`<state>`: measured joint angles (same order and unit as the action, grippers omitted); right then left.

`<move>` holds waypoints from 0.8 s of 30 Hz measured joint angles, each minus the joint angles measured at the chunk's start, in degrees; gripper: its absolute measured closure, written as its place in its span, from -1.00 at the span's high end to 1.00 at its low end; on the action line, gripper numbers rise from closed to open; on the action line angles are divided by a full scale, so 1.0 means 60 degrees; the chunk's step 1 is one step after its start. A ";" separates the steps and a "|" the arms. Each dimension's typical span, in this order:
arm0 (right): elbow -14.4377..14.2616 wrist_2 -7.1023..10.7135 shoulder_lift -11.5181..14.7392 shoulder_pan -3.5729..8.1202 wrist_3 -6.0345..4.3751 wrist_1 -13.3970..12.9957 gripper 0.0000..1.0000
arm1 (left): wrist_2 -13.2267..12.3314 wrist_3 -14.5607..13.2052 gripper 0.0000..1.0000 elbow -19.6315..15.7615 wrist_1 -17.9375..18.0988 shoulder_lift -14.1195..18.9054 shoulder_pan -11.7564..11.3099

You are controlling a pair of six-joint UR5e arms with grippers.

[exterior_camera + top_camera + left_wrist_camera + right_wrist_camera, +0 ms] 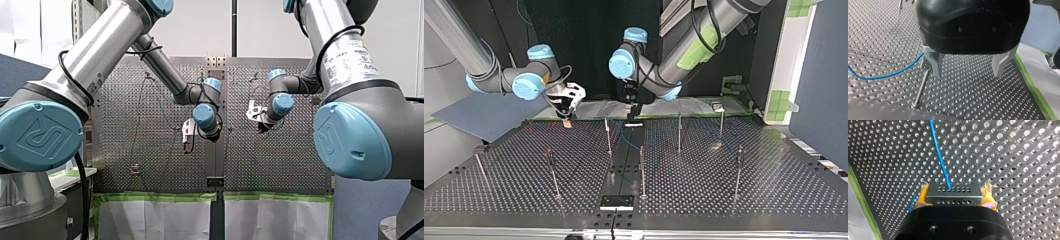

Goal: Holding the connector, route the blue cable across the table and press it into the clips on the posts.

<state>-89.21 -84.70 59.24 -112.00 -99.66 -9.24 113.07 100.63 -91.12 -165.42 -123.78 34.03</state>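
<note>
My right gripper [955,196], clamping the connector [952,192], should tension the blue cable [939,152] toward top-view 9 o'clock. My left gripper [967,71] hangs open beside a post [922,86].

A robotics lab or test cell. A perforated metal table [734,200] is studded with thin upright steel posts [642,172]. Silver industrial arms with blue joint caps enter the front view: my left arm [100,55] at nine o'clock, my right arm [345,55] at three. Green masking tape [150,196] edges the table at six o'clock, and a dark blue partition panel [819,75] stands at the top view's three o'clock.
</note>
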 joint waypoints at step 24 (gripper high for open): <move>0.0110 0.0011 -0.0040 0.0270 -0.0002 0.0002 -1.00 | 0.0000 0.0000 1.00 0.0000 0.0000 0.0000 0.0000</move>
<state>-88.55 -84.64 59.00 -110.39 -99.67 -9.23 113.07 100.63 -91.12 -165.42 -123.78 34.03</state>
